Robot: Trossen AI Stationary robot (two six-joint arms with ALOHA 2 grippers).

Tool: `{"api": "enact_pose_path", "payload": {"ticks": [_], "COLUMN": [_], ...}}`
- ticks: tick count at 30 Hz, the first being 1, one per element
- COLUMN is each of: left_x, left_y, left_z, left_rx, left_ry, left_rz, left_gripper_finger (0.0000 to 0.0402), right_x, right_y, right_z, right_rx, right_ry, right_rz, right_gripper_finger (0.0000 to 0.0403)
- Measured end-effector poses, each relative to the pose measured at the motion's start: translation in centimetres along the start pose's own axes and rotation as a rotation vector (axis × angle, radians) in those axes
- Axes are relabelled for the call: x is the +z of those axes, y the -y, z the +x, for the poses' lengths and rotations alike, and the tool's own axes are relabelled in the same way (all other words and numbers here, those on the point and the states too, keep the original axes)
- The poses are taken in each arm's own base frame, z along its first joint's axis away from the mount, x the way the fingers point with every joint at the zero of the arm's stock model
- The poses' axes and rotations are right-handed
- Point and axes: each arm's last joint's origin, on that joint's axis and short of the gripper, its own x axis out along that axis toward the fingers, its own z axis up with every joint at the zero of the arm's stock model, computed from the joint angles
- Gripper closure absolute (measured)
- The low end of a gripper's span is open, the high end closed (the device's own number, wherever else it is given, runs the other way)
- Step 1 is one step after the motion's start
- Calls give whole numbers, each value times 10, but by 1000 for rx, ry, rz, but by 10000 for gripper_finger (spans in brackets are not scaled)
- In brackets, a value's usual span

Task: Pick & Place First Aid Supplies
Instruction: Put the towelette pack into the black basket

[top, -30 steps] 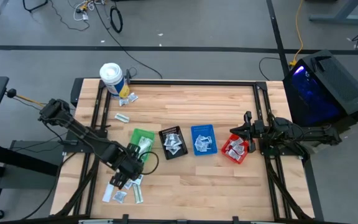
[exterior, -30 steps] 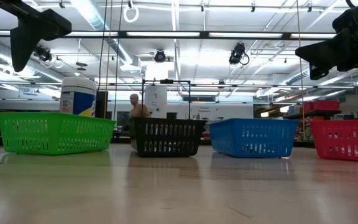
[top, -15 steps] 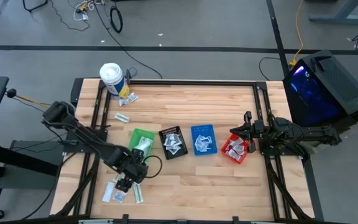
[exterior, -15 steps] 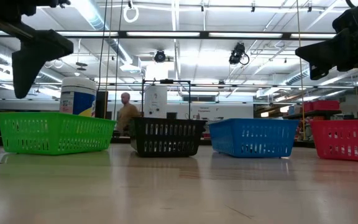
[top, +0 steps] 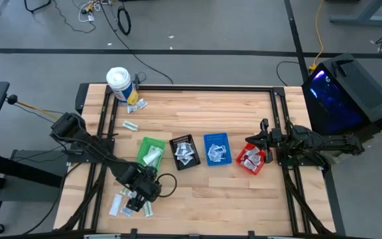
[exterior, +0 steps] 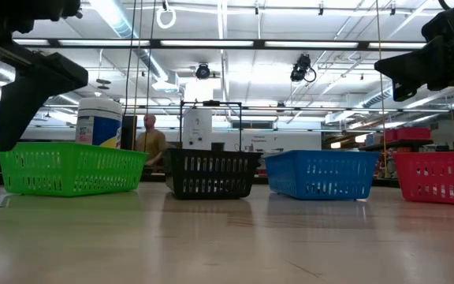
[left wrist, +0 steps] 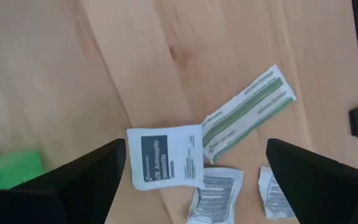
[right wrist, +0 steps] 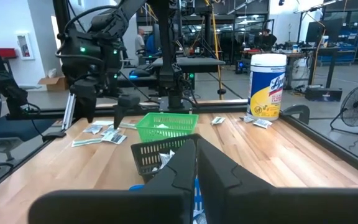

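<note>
Supplies: a loose cluster of first aid supplies (top: 130, 204) lies flat on the worktop (top: 197, 113) near its front left corner, just in front of the green bin (top: 151, 152).
Look: seen from the left wrist, a square white sachet (left wrist: 165, 157) with a dark printed panel sits corner to corner with a long white strip packet (left wrist: 247, 113) banded in green; two smaller sachets with fine black print (left wrist: 215, 194) lie just beside them.
Elsewhere: a few more packets (top: 136, 105) rest by the white tub (top: 119, 83) at the far left; others fill the black bin (top: 184, 152), blue bin (top: 216, 149) and red bin (top: 251, 159), lined up in a row across the middle.
Left gripper: the left gripper (top: 136, 198) hangs directly over the front cluster, fingers (left wrist: 82, 177) spread wide to either side of the sachets, grasping nothing.
Right gripper: the right gripper (top: 264, 129) waits at the right edge of the worktop, beside the red bin, fingers clenched together and empty.
Background: a person (exterior: 150, 140) stands in the room behind the bins.
</note>
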Motion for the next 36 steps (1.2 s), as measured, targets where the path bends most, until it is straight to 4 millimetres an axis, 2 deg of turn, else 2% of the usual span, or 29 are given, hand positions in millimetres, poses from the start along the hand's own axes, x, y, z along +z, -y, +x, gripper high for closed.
{"api": "enact_pose_path", "payload": {"ticks": [7, 14, 20, 29, 36], "left_x": [-1, -20, -29, -25, -25], "left_y": [-2, -10, -17, -20, -14], "left_z": [7, 23, 30, 33, 39], "left_rx": [37, 29, 32, 21, 38], "left_ry": [-1, -78, -104, -61, -65], "left_rz": [-5, -66, -84, -88, -68], "left_gripper_finger": [2, 4, 4, 5, 5], "right_x": [0, 0, 0, 0, 0], "right_y": [0, 0, 0, 0, 0], "right_z": [0, 0, 0, 0, 0], "right_rx": [0, 0, 0, 0, 0], "right_ry": [0, 0, 0, 0, 0], "right_rz": [0, 0, 0, 0, 0], "right_gripper_finger": [380, 380, 380, 380, 380]}}
